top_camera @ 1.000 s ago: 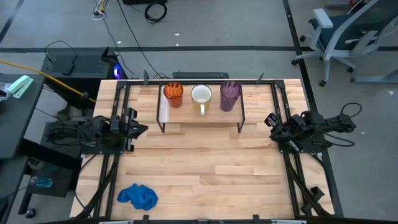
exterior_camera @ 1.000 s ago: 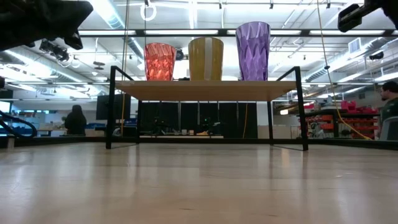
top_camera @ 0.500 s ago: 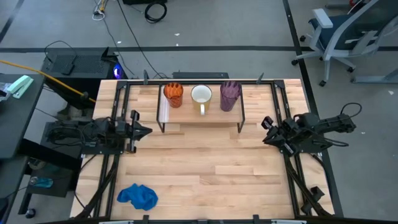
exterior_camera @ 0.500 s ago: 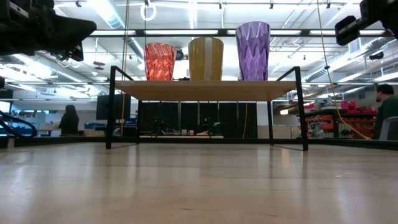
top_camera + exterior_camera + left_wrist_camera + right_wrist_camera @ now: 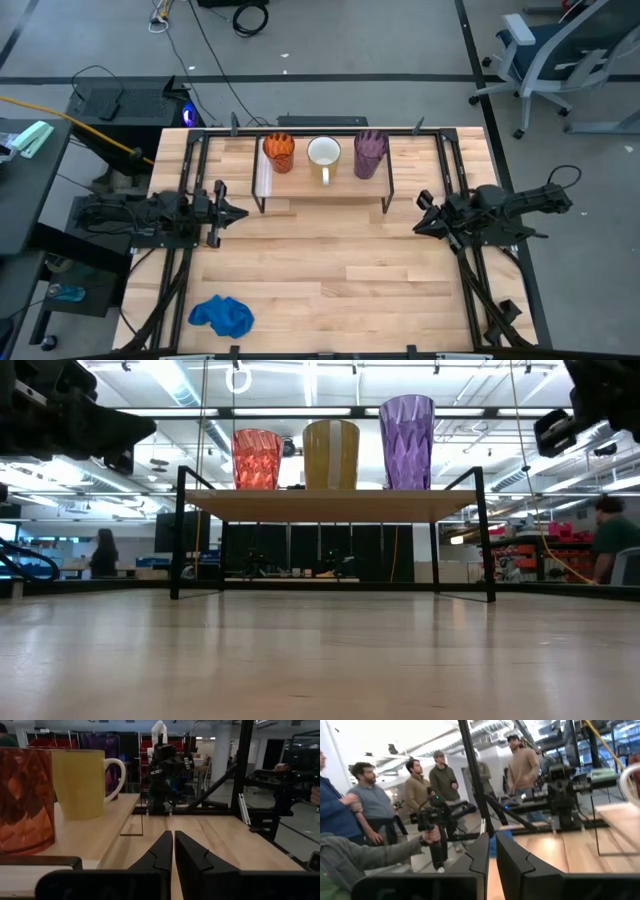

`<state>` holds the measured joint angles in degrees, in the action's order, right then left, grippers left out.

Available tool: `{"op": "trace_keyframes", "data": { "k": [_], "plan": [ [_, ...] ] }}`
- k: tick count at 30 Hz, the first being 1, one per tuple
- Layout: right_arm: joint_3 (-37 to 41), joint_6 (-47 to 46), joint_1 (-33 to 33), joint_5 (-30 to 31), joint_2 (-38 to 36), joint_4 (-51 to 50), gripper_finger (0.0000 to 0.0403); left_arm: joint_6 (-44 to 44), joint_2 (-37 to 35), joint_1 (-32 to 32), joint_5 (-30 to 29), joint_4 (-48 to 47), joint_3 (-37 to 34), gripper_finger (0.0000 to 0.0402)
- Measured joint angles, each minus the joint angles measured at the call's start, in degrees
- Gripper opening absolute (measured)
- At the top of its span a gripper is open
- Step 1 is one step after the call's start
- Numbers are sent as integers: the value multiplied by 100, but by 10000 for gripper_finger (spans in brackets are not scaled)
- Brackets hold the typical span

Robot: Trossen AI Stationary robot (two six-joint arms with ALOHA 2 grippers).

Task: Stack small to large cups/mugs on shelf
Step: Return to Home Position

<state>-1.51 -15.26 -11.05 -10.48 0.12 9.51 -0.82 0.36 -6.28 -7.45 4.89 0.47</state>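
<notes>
The orange swirl cup (image 5: pixel 279 152), the yellow mug (image 5: pixel 323 155) and the purple tumbler (image 5: pixel 370 153) stand upright in a row on the light-wood shelf (image 5: pixel 322 190) at the table's far middle. They also show in the low view: cup (image 5: pixel 257 458), mug (image 5: pixel 331 454), tumbler (image 5: pixel 406 442). My left gripper (image 5: pixel 236 211) is shut and empty, off the shelf's left end, level with the shelf board (image 5: pixel 102 832). My right gripper (image 5: pixel 419 222) is shut and empty, off the shelf's right end.
A blue cloth (image 5: pixel 222 316) lies near the table's front left corner. The shelf's black legs (image 5: pixel 180 535) stand on the tabletop. Several people stand in the room beyond the table in the right wrist view (image 5: pixel 445 785). The other arm (image 5: pixel 162 767) shows across the table.
My left gripper has crept toward the table's right, nearer the shelf's left end. My right gripper has gone toward the table's left and a little toward the near edge, turning as it went. The cups and the shelf have kept still.
</notes>
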Motion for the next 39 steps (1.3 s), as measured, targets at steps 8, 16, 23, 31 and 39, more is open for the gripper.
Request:
{"op": "trace_keyframes", "data": {
  "k": [8, 16, 23, 31, 39],
  "plan": [
    [108, 85, 0, 188, 9, -50, 39, 41, 0, 0, -1, -94, -2, 31],
    [108, 527, 0, 190, 9, -439, 39, 488, 2, 0, 9, -251, -2, 34],
    [106, 1073, 4, 193, 45, -683, 39, 623, 0, 0, 1, -221, -4, 25],
    [104, 1787, 4, 210, 133, -665, 39, 603, 0, 0, -1, -210, -4, 29],
    [104, 1785, 4, 210, 133, -664, 39, 601, 0, 0, -3, -206, -4, 35]
  ]
}}
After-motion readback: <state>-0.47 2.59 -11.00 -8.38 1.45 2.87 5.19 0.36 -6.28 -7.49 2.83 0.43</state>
